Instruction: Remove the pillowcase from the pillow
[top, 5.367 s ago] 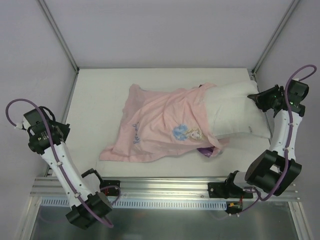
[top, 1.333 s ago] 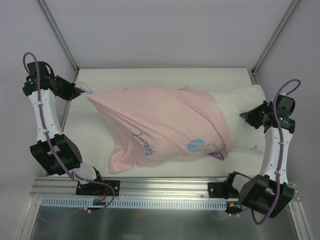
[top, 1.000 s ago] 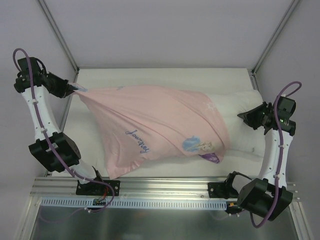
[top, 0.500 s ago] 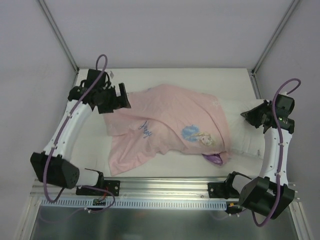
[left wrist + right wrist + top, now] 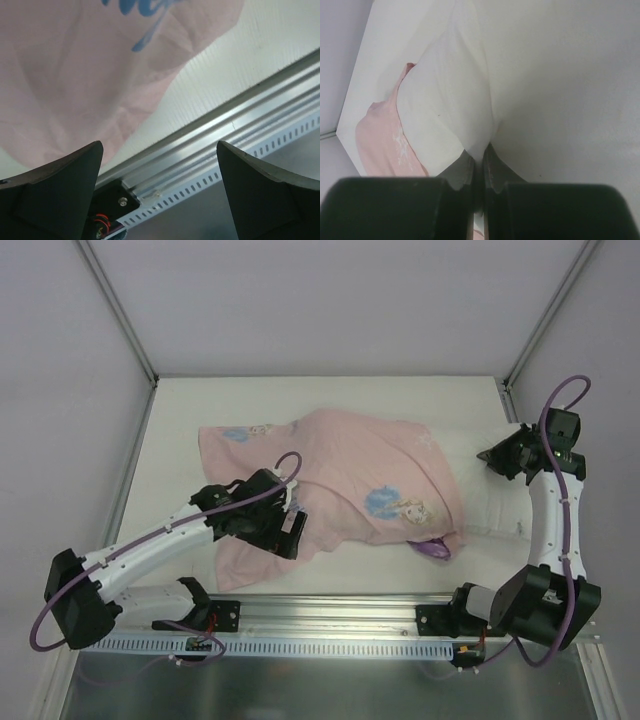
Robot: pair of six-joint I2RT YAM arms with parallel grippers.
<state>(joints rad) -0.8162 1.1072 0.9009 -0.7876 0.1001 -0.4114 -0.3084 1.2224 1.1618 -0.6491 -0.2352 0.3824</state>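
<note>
The pale pink pillowcase (image 5: 340, 475), showing a cartoon princess print, lies slack over the left and middle of the white pillow (image 5: 490, 505); a purple fold (image 5: 432, 548) pokes out at its near right. My left gripper (image 5: 292, 525) hovers open over the cover's near-left part with nothing between its fingers. In the left wrist view the pillowcase (image 5: 75, 75) lies beyond the wide-apart fingers (image 5: 50, 195). My right gripper (image 5: 488, 457) is shut on the pillow's far right corner. The right wrist view shows the pillow (image 5: 450, 90) pinched between the fingertips (image 5: 470, 170), with the pillowcase (image 5: 380, 145) to its left.
The white table (image 5: 200, 400) is bounded by grey walls and slanted frame posts (image 5: 120, 315). An aluminium rail (image 5: 330, 615) runs along the near edge, seen also in the left wrist view as a slotted rail (image 5: 225, 145).
My left gripper opened and let go of the pillowcase's edge, then swung from the far left to the near middle. The stretched cover dropped flat. The right gripper kept its hold.
</note>
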